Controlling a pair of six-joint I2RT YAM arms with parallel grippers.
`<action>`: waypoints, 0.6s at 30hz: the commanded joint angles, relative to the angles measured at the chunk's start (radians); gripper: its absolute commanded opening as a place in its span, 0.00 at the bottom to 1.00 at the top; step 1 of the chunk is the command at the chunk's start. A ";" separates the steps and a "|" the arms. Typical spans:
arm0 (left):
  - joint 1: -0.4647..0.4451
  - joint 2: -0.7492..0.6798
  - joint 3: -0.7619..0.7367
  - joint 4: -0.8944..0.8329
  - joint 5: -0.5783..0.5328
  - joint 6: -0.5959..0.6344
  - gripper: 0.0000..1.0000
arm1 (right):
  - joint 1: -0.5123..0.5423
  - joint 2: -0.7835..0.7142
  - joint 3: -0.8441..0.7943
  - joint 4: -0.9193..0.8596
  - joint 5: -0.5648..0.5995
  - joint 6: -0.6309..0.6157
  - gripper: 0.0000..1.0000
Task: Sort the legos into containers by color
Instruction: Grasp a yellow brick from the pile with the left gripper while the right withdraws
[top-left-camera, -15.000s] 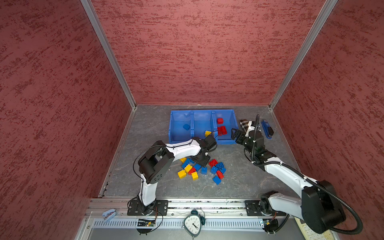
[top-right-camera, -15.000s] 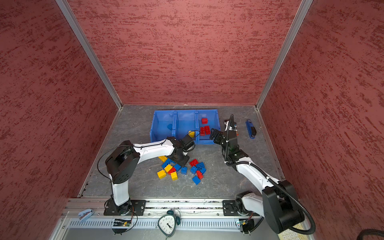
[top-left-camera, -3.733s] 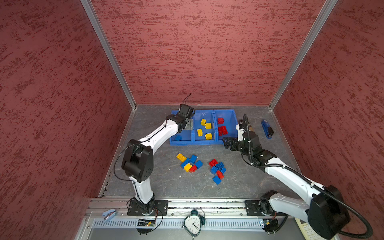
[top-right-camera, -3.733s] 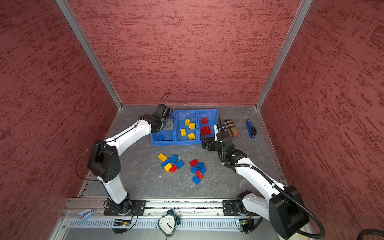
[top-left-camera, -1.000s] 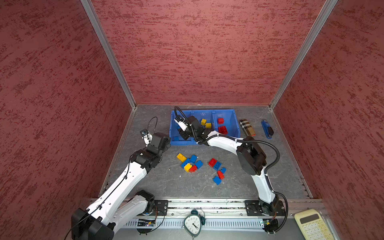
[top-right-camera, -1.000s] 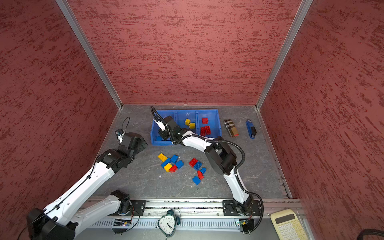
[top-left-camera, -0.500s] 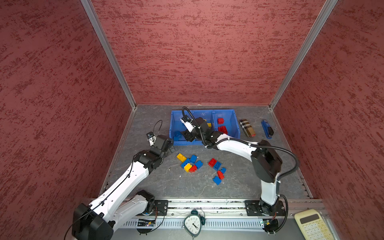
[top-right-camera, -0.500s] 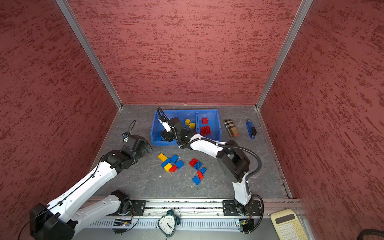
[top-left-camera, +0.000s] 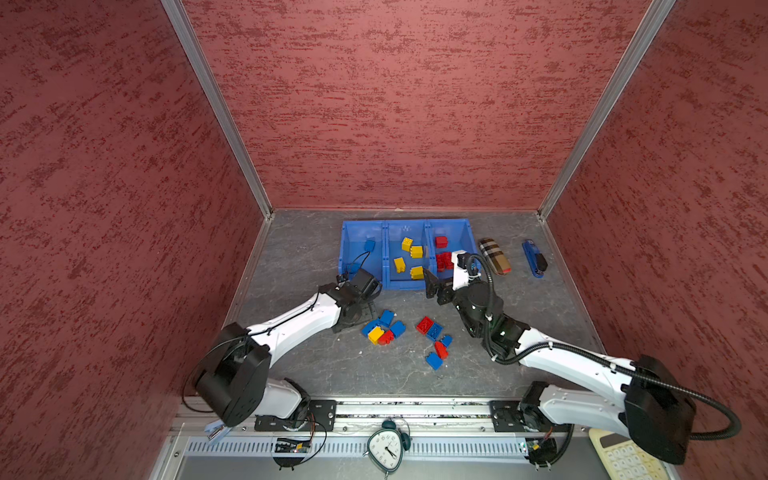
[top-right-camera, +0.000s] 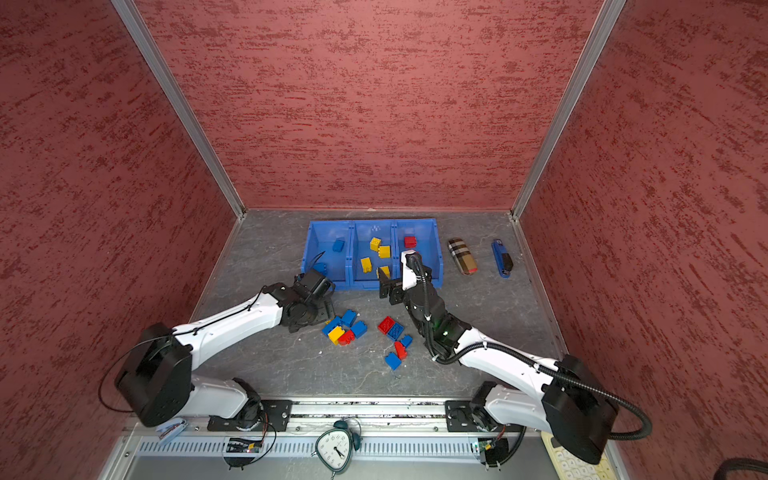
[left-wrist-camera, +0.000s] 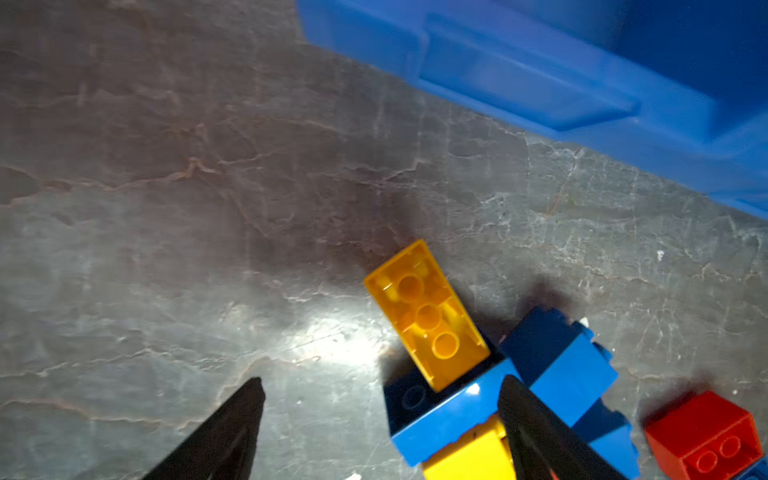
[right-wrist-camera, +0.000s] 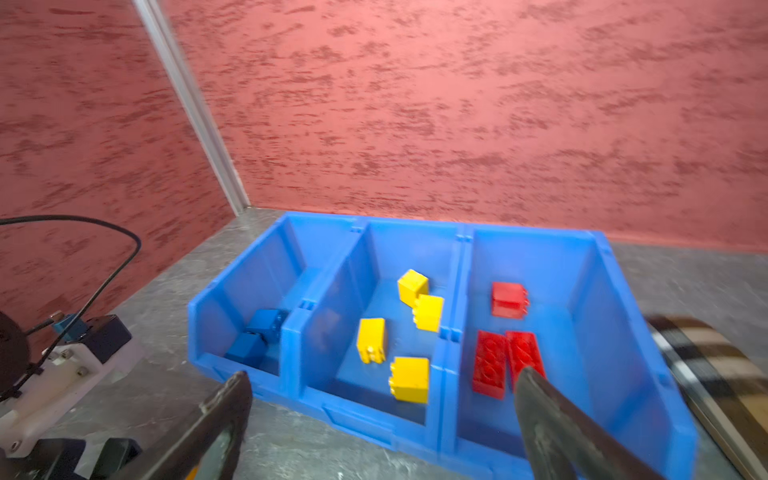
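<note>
Toward the back of the grey marbled floor (top-left-camera: 299, 257), three joined blue bins (top-left-camera: 363, 230) in one row: two blue bricks (right-wrist-camera: 266, 322) in the left compartment, four yellow bricks (top-left-camera: 416, 251) in the middle one, three red bricks (right-wrist-camera: 509, 299) in the right one. In front of the bins, loose legos (top-left-camera: 397, 328) in two small clusters: on the left, blue, yellow and red pieces touching one another; near them on the right, two red and three blue pieces strung out toward the near edge. Low over the left cluster's far-left edge, left gripper (left-wrist-camera: 380, 388), jaws spread wide and holding nothing; in the left wrist view, one black finger (left-wrist-camera: 536, 432) across the corner of a blue brick (left-wrist-camera: 449, 415), the other over bare floor, contact with that brick impossible to tell. Just ahead of those tips, an upturned yellow brick (left-wrist-camera: 426, 316), hollow underside showing, one end touching that blue brick. Just before the bins' front wall, around the divider between middle and right compartments, right gripper (right-wrist-camera: 382, 376), jaws wide apart, empty. Right of the bins and apart from them, a tan plaid case (top-left-camera: 494, 255), then a blue-and-black stapler (top-left-camera: 534, 257) beyond it. By the near rail, an alarm clock (top-left-camera: 388, 446) and the corner of a calculator (top-left-camera: 623, 459).
</note>
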 joint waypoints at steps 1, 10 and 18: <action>-0.018 0.074 0.055 0.006 -0.047 -0.110 0.82 | -0.001 -0.016 0.001 0.086 0.074 0.044 0.99; -0.013 0.262 0.158 -0.106 -0.052 -0.202 0.72 | 0.000 -0.011 0.001 0.075 0.085 0.008 0.99; 0.016 0.305 0.145 -0.077 0.016 -0.200 0.53 | -0.001 -0.009 -0.008 0.091 0.101 -0.024 0.99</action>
